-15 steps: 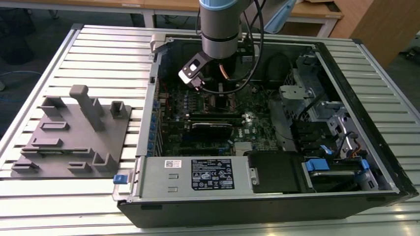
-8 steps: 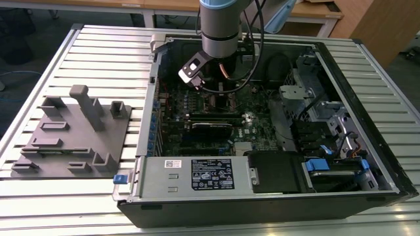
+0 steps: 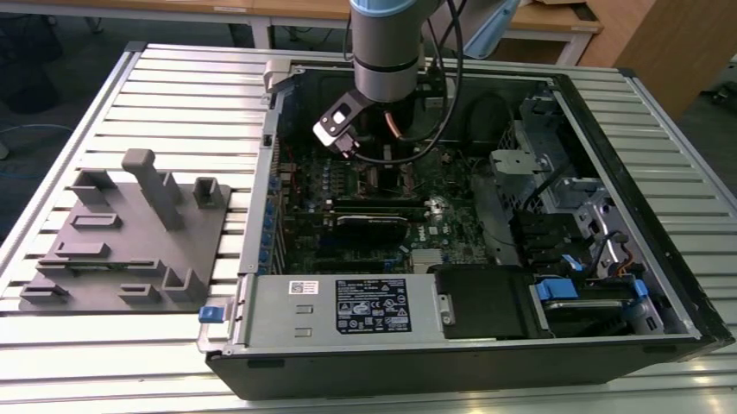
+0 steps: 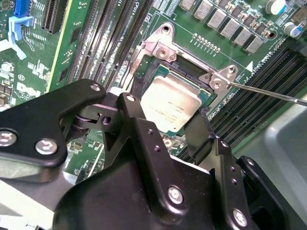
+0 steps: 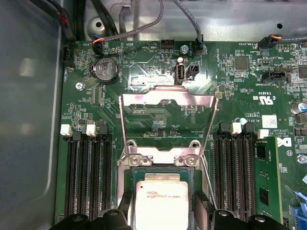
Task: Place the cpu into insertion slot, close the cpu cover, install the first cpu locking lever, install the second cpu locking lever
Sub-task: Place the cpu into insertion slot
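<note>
The cpu (image 4: 168,100) lies flat and square in the insertion slot (image 4: 184,72), its silvery top facing up. My gripper (image 4: 168,115) reaches down over it, one black finger (image 4: 130,103) on each of two opposite edges, shut on the cpu. In the first wrist view the cpu (image 5: 160,203) sits low in the insertion slot (image 5: 162,178), between the fingertips (image 5: 201,211) of my gripper (image 5: 162,211). The cpu cover (image 5: 165,98) stands swung up and open beyond the slot. A thin locking lever (image 4: 268,93) sticks out unlatched beside it. In the exterior view my gripper (image 3: 374,159) hangs inside the open computer case.
Long black memory slots (image 5: 88,177) flank the socket on both sides. A black card (image 3: 368,226) and a grey power supply (image 3: 345,306) lie nearer the case front. A grey fixture block (image 3: 127,233) stands on the table at the exterior view's left. Cables (image 5: 134,28) run along the case wall.
</note>
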Controlling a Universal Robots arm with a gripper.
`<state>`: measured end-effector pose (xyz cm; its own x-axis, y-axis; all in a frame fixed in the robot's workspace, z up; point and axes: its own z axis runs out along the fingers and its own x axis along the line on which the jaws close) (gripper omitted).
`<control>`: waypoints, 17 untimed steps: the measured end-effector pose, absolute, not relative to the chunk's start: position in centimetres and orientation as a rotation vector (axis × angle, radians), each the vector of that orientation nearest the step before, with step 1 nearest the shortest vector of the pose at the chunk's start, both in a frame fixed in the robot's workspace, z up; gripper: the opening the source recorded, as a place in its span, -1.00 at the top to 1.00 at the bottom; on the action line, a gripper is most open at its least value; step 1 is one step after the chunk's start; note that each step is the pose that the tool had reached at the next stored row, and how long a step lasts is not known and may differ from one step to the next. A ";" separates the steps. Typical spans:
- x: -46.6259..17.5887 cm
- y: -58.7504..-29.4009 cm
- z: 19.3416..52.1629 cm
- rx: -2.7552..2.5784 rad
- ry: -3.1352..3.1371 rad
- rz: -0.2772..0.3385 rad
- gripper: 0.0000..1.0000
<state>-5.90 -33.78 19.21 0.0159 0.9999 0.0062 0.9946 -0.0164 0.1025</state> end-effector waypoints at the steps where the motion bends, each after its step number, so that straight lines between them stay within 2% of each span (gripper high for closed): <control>1: -5.9 -33.8 19.2 2.189 2.154 0.117 -0.22; 17: -5.9 -33.9 19.2 2.189 2.154 0.117 -0.22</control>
